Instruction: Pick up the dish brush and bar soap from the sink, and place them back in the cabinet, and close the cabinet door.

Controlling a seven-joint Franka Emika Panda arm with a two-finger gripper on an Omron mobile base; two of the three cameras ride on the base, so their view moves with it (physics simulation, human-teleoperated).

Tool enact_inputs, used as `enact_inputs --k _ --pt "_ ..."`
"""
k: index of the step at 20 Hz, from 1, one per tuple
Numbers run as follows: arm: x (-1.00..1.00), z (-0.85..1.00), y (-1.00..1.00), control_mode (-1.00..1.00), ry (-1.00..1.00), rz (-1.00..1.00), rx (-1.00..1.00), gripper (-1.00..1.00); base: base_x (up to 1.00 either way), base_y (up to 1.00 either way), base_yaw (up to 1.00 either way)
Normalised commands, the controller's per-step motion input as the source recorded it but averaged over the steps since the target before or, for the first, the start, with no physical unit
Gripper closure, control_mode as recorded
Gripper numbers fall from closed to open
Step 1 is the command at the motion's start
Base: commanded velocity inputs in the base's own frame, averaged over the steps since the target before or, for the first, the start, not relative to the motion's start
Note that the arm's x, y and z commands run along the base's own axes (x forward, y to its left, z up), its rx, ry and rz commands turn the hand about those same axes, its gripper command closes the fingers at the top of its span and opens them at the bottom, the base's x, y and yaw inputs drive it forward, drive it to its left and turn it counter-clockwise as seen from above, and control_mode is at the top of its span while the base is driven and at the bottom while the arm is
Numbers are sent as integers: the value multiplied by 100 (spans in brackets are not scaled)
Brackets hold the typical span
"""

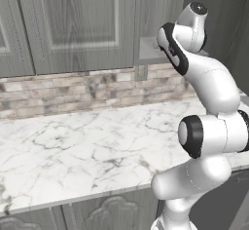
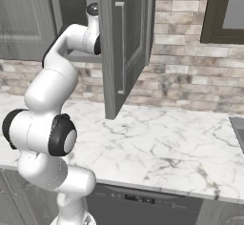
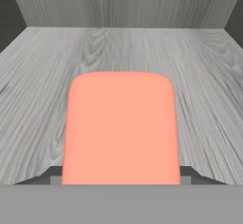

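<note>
The bar soap is a flat orange-red block with round corners. It lies over the grey wood shelf inside the cabinet, and it sits right between the two dark finger tips of the gripper. One tip shows at each lower side of the soap, tight against it. The jaws stand wide, with the soap filling the gap, so the gripper looks to have hold of it. Whether the soap rests on the shelf or hangs just above it cannot be told.

There is bare shelf on both sides of the soap and in front of it, up to the back wall. The shelf's side edges show dark at the upper corners.

In the right base view the cabinet door stands open, just beside the arm that reaches in. Below is the white marble counter, and the sink edge shows well off to the right.
</note>
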Motion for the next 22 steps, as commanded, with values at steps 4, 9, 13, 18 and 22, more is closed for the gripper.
enact_inputs --k 4,9,13,18,22 --pt "20 -15 0 -100 0 1 0 100 0 0 0" --pt "15 -24 0 -100 0 2 0 100 0 0 0" --pt "12 -19 0 -100 0 1 0 100 0 0 0" --pt "6 -3 0 -100 0 0 0 -100 0 0 0" --pt "0 0 0 -100 0 0 0 -100 0 0 0"
